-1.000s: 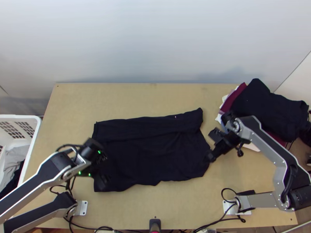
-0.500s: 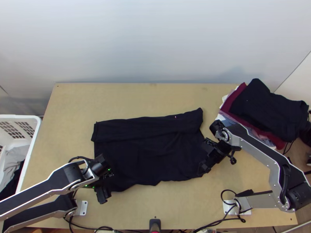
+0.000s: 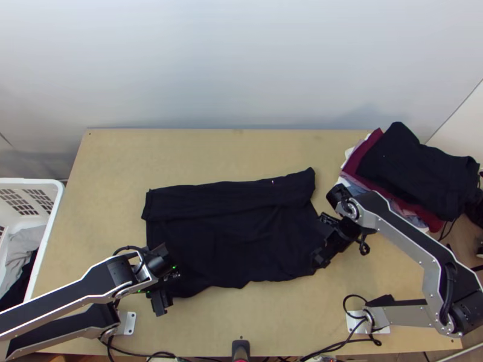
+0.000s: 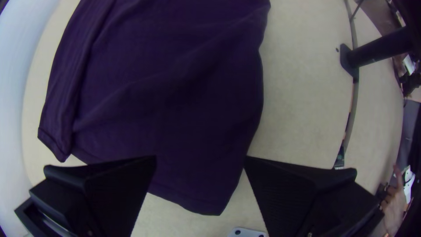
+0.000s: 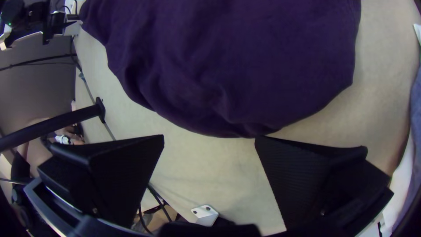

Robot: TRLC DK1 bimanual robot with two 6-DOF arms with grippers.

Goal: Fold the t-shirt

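Top view: shirt (image 3: 235,235) lies mostly flat mid tabletop (image 3: 211,151); strip along side toward tabletop's far edge looks turned over. Left pincer (image 4: 200,159) wide, at shirt's near-left corner; right pincer (image 5: 209,136) wide too, beside near-right corner. Neither holds cloth. Task looks early: one partial fold made, main folds left, likely near side up first.

"Where's there room to pass?"
"Over the bare worktop (image 3: 211,151) beyond the shirt (image 3: 235,235), or nearside, between left base (image 3: 128,324) and right base (image 3: 355,323)."
"What's in the way?"
"Clothes pile (image 3: 416,175) at right, post (image 3: 240,349) at the near edge."
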